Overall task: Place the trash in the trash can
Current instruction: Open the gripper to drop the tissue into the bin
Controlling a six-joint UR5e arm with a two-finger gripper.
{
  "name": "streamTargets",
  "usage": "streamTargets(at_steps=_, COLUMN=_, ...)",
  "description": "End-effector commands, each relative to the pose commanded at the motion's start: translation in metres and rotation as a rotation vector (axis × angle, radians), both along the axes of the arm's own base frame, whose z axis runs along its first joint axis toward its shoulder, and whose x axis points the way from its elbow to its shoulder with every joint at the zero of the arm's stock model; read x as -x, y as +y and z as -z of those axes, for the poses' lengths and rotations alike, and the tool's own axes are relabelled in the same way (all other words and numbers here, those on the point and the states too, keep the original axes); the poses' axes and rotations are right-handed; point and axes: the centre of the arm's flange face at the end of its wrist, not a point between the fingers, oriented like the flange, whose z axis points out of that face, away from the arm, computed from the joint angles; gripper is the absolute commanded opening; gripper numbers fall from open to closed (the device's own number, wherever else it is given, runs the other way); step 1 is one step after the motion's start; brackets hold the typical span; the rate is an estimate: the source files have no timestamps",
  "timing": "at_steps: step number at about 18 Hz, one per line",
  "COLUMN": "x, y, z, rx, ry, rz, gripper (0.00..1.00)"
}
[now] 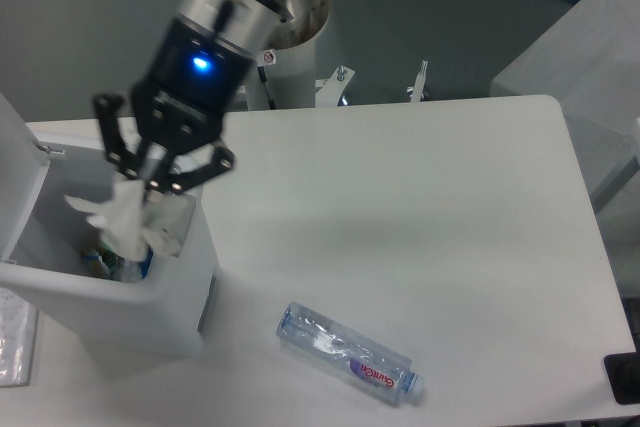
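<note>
You have two trash items in view: one wrapper (118, 219) and one bottle (347, 354). Your gripper (152, 182) has its fingers pinched on the wrapper, which hangs over the open mouth of the single bin (185, 287) at the table's (420, 207) left edge. The bin already holds some mixed litter (112, 263), too small to tell apart. The bottle lies on its side near the table's front edge, well apart from the bin.

Count of items, table and bin

One bottle (348, 353) near the tabletop's front edge; one crumpled wrapper (118, 219); one trash can (100, 247) at the left edge; one gripper (153, 182).
</note>
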Motion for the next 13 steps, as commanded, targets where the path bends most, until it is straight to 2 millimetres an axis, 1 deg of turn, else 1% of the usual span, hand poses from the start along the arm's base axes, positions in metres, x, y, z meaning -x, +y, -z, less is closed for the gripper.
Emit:
streamTargets(at_steps=1, x=-0.003, y=-0.004, z=-0.001, rx=-0.002, ry=0.002, rz=0.0, gripper=1.0)
streamTargets(at_steps=4, x=-0.005, y=-0.007, z=0.008, rx=0.011, ry=-0.004, rz=0.0, gripper=1.0)
streamTargets(at_steps=6, x=-0.005, y=-0.007, z=0.012, rx=0.017, ry=-0.007, rz=-0.001, gripper=1.0)
streamTargets(at_steps=8, x=0.0, y=-0.002, z=0.015, rx=0.019, ry=-0.009, rz=-0.004, gripper=1.0)
streamTargets(at_steps=9, x=0.01, y=-0.001, z=0.02, rx=0.026, ry=-0.015, rz=-0.016, gripper=1.0)
streamTargets(at_steps=10, x=0.03, y=-0.003, z=0.027, rx=0.034, ry=-0.023, rz=-0.048, gripper=1.0)
streamTargets(at_steps=11, x=0.063, y=-0.013, z=0.034, rx=0.043, ry=-0.036, rz=-0.103, gripper=1.0)
streamTargets(at_steps=12, x=0.089, y=-0.02, z=0.042, rx=0.055, ry=-0.048, rz=-0.146, gripper=1.0)
streamTargets(at_steps=13, x=0.114, y=-0.023, z=0.055, rx=0.07, ry=-0.068, rz=-0.179, gripper=1.0)
